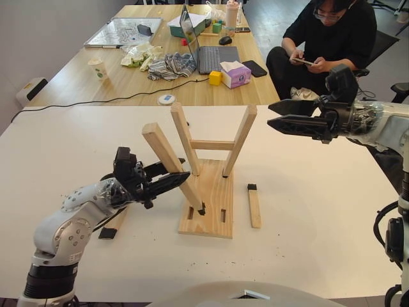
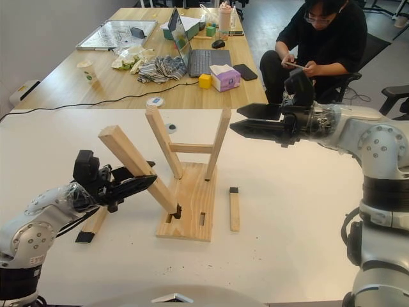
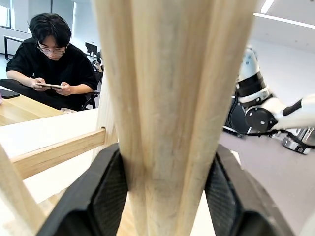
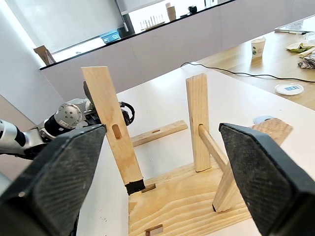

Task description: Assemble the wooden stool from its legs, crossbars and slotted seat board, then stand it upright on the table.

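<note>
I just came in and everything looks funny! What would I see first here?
First you'd spot the seat board lying flat in the middle of the white table, with two legs sticking up from it, joined by a crossbar. The left gripper is clamped on a third leg, tilted, its foot down at the board. The right gripper hangs open above the table's right side.

- We see a white table point(image 1: 319, 256) carrying the slotted seat board point(image 1: 216, 199), which lies flat near its middle.
- A short wooden piece point(image 1: 254, 208) lies just right of the board.
- We find a second wooden piece point(image 2: 96, 220) on the left.
</note>
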You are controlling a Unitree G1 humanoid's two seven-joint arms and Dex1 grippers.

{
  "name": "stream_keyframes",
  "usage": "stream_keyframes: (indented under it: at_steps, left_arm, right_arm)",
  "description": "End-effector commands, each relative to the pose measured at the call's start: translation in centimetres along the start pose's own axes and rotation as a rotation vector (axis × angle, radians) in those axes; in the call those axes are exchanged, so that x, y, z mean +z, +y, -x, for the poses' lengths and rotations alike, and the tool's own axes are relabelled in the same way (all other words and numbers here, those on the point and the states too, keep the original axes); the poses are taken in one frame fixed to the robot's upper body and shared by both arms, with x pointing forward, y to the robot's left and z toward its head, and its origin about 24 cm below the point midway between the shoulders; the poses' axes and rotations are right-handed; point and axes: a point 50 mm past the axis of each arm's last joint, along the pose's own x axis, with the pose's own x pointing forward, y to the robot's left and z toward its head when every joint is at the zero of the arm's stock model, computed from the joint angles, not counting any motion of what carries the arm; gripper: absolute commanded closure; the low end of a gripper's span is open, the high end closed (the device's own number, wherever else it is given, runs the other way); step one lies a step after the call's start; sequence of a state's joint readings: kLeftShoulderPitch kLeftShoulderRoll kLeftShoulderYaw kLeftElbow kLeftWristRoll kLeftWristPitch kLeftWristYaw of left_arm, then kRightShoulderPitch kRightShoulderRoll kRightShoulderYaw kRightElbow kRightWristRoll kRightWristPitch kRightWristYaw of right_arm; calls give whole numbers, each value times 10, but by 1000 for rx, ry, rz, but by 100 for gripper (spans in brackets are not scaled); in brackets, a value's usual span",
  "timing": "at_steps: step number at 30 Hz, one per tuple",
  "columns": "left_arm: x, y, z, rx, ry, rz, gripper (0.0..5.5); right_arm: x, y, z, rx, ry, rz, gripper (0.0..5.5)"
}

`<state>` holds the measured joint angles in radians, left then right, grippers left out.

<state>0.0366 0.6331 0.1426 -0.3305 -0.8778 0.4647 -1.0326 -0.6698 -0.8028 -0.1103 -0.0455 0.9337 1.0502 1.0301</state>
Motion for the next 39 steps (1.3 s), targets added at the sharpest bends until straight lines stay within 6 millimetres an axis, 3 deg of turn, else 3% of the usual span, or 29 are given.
stream_keyframes:
  at_steps: [1, 6, 39]
  left_arm:
    - [-24, 8, -1, -47, 112, -52, 341]
    - [-45, 15, 1, -102, 209, -115, 342]
    - [-10, 13, 11, -115, 211, -213, 347]
  right_arm:
    - [1, -3, 1, -9, 18, 18, 127]
    - [-1, -4, 6, -23, 22, 17, 127]
    - [-11, -7, 4, 18, 54, 1, 127]
